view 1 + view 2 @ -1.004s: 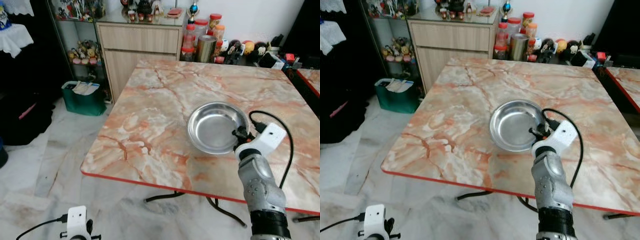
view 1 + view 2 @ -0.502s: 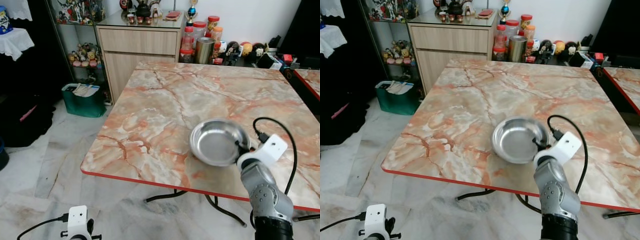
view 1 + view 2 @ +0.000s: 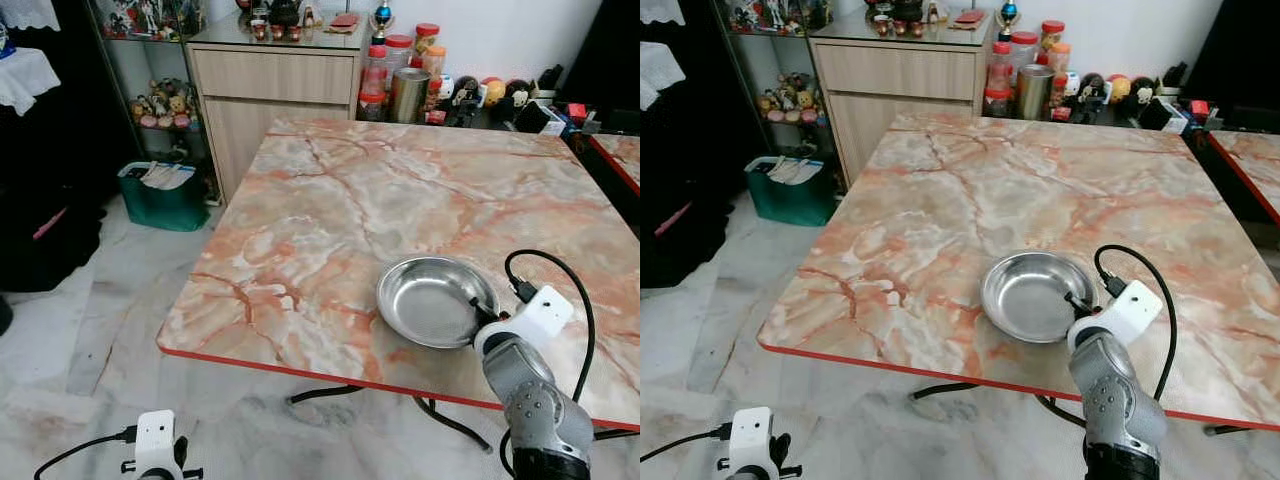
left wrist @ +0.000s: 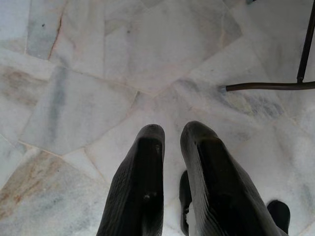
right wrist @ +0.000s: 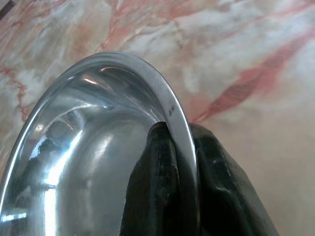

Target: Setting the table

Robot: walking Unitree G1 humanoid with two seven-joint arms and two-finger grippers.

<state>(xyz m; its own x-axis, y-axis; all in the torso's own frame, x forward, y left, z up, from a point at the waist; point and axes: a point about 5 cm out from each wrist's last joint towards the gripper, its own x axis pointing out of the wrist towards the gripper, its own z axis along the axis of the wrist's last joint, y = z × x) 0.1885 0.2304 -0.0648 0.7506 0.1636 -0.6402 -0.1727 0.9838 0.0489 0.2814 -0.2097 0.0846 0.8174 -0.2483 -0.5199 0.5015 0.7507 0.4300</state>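
The right gripper [image 5: 179, 147] pinches the rim of the steel bowl [image 3: 430, 300], which sits on the marble table [image 3: 330, 210] near its front edge. The left gripper [image 4: 170, 142] hangs above the floor, its 2 fingers nearly together and holding nothing.

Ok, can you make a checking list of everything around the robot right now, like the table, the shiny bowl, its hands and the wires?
Surface: marble table, pink and white, red edge.
Job's things: steel bowl near the table's front edge.
Clutter: nothing seen on the table besides the bowl.
Grippers: right gripper pinches the bowl's rim, one finger inside, one outside; left gripper hangs over the floor, fingers nearly together.
Cables: black cable loops above the right wrist.
Surroundings: wooden cabinet, jars, green basket, marble floor.
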